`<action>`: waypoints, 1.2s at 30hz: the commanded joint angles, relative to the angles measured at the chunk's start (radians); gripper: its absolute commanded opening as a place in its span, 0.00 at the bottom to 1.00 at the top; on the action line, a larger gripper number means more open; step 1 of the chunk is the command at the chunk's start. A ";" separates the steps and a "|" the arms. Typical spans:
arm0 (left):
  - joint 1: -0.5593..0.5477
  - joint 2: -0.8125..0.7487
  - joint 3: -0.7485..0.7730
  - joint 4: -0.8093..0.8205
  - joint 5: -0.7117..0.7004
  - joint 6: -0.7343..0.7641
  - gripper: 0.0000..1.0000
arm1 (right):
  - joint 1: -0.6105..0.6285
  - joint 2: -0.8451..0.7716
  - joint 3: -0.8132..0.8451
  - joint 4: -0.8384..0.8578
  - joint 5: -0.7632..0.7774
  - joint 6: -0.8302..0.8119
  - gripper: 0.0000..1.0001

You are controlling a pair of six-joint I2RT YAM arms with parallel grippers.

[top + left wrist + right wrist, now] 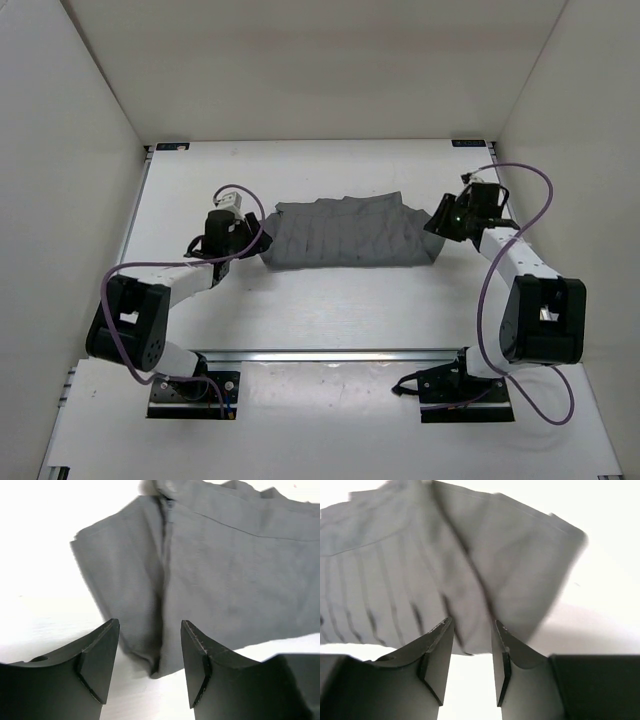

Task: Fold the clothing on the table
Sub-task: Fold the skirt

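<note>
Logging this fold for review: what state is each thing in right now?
clothing: lying flat on the table, layers overlapping, gripped by neither claw.
left claw: open, straddling the clothing's left end.
right claw: open, straddling the clothing's right end.

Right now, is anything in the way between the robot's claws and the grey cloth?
No, nothing visible. The left gripper is right at the left end of the clothing and the right gripper at its right end, both with jaws open. Only fabric and bare white table lie ahead of them.
</note>
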 commanded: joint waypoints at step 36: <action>0.009 0.212 0.115 -0.082 0.002 -0.031 0.00 | -0.144 0.107 -0.131 0.136 0.002 0.126 0.43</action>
